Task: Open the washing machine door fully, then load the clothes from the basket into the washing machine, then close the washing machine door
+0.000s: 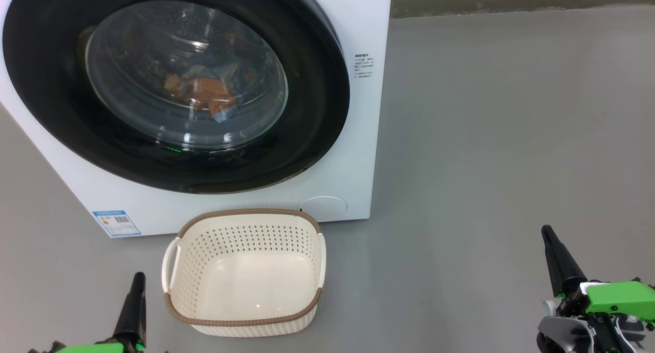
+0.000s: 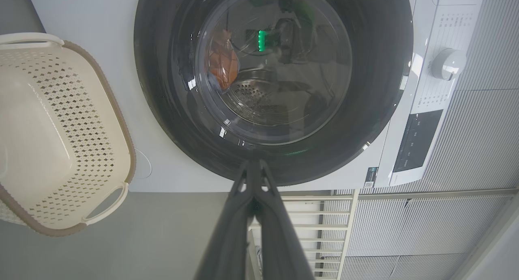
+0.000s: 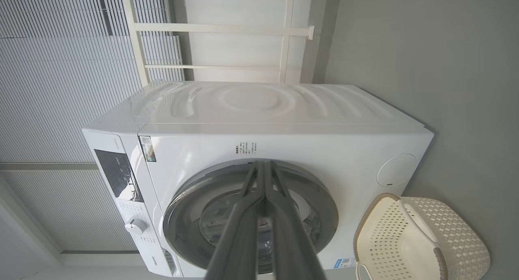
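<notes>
Grey floor across right half of head view, darker skirting strip upper right edge, ribbed white wall panels left of right wrist view, white bar frame top centre

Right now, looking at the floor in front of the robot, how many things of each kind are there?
washing machine: 1
basket, empty: 1
bundle of clothes behind the shut washing machine door: 1 (pieces cannot be told apart)
grippers, left gripper and right gripper: 2
Total: 5
</notes>
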Robot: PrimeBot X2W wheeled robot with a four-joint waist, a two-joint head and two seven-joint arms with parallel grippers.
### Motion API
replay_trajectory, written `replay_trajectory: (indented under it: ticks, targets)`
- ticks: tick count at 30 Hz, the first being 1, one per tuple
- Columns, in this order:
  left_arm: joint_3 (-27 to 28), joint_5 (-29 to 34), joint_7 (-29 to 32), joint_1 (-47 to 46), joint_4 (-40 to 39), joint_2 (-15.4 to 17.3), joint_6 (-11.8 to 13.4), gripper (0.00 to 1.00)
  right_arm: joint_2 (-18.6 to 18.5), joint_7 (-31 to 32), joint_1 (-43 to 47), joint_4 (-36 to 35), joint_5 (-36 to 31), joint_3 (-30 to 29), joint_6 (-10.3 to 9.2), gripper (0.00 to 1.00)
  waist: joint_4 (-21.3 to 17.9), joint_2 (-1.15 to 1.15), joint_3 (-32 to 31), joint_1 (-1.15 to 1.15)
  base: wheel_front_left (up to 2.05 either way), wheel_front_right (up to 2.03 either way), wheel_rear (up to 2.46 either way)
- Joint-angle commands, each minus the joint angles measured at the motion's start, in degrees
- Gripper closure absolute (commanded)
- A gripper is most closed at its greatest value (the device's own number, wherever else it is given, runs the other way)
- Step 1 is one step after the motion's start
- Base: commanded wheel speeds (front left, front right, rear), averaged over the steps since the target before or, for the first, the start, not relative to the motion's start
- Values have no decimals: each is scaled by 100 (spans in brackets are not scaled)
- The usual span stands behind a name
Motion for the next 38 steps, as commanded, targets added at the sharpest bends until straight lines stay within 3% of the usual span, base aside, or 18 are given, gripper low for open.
replay_trajectory:
  ticks: [1, 38]
  targets:
    - [187, -45, 37, -244, -181, 52, 2, 100, -70, 25, -140, -170, 30, 106, 2, 100, 0, 0, 0, 0, 0, 0, 0]
    - [186, -46, 36, -244, -181, 52, 2, 100, -70, 24, -140, -170, 31, 107, 2, 100, 0, 0, 0, 0, 0, 0, 0]
